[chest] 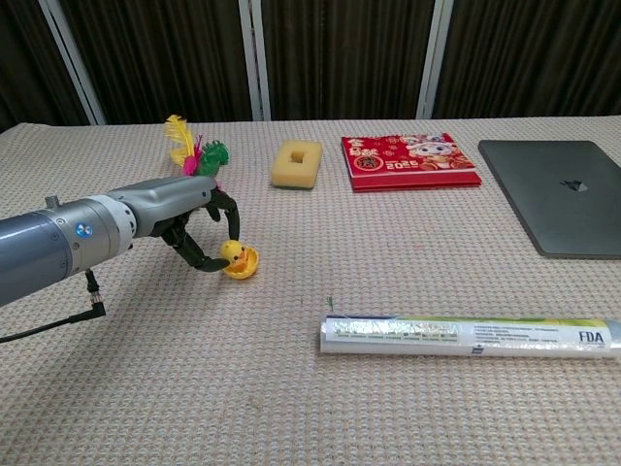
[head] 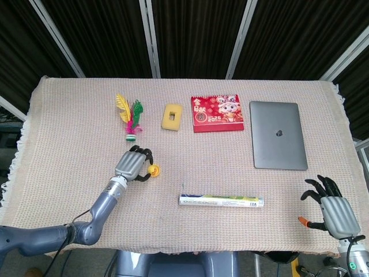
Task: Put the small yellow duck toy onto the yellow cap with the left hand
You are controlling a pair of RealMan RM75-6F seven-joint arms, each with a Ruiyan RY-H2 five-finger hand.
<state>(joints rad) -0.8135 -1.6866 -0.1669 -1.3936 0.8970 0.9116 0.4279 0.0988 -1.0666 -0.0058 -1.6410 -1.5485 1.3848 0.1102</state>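
Holding: nothing; your left hand [chest: 199, 233] is opening around the small yellow duck toy [chest: 231, 252], which sits in the yellow cap [chest: 243, 266].
Risk: release gently, or sticking fingertips tip both.

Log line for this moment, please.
left hand: fingers around duck | duck: sitting in cap on table | right hand: open, idle
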